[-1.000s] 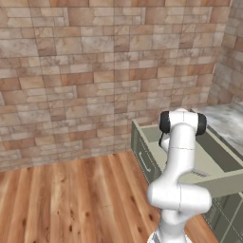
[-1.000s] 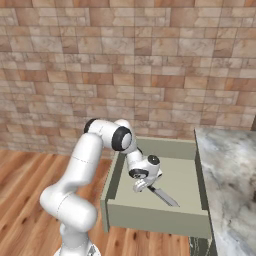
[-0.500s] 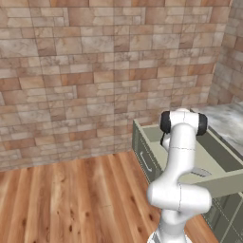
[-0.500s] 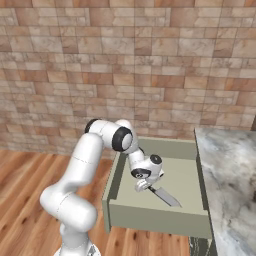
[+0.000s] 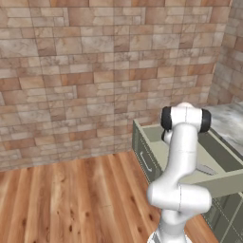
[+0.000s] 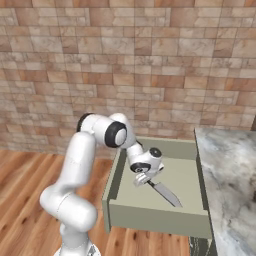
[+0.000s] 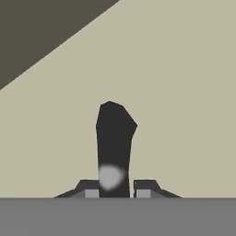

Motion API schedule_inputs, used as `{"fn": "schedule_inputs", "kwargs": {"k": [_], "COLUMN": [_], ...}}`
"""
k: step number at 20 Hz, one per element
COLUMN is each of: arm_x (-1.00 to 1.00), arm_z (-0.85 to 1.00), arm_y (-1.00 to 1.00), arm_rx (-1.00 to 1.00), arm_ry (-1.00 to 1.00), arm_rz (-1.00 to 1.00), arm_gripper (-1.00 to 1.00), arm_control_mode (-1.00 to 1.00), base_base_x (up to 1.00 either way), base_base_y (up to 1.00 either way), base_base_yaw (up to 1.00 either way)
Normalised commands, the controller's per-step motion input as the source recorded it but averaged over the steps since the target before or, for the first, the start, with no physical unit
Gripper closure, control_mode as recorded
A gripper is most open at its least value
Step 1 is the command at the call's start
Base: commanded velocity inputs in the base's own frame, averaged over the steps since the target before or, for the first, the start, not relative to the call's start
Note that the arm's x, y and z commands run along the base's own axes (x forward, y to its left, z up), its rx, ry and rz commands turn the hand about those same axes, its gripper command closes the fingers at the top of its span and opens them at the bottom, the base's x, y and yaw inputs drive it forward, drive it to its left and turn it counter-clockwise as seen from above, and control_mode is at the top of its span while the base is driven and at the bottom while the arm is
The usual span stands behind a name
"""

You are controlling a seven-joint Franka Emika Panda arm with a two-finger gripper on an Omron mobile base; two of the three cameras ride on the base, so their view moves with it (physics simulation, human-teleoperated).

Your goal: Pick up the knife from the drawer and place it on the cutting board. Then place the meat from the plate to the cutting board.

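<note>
Jaws pinch the knife's [image 6: 161, 190] black handle [image 7: 113, 140] inside the drawer [image 6: 159, 218], blade trailing toward 4 o'clock from the gripper [image 6: 143, 178].

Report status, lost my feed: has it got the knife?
Gripper shut on black-handled silver knife. Knife low in the pale beige drawer. Nothing in the way.

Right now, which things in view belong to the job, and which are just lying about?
In the job:
- knife, black handle clamped in the gripper
- drawer, open

Just there:
- marble counter
- brick wall
- wood floor
</note>
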Motion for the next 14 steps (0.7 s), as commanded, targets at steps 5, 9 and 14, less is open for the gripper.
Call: {"fn": "schedule_inputs", "kwargs": {"k": [5,9,14], "arm_x": [0.03,0.06,0.0], "arm_z": [0.82,0.85,0.98], "arm_y": [0.28,0.32,0.32], "arm_rx": [0.0,0.0,0.0], "arm_ry": [0.0,0.02,0.03], "arm_rz": [0.0,0.0,0.0], "arm_gripper": [1.0,1.0,1.0], "arm_control_mode": [-1.0,-1.0,-1.0], "base_base_x": [0.0,0.0,0.0], "base_base_y": [0.0,0.0,0.0], "base_base_yaw": [0.0,0.0,0.0]}}
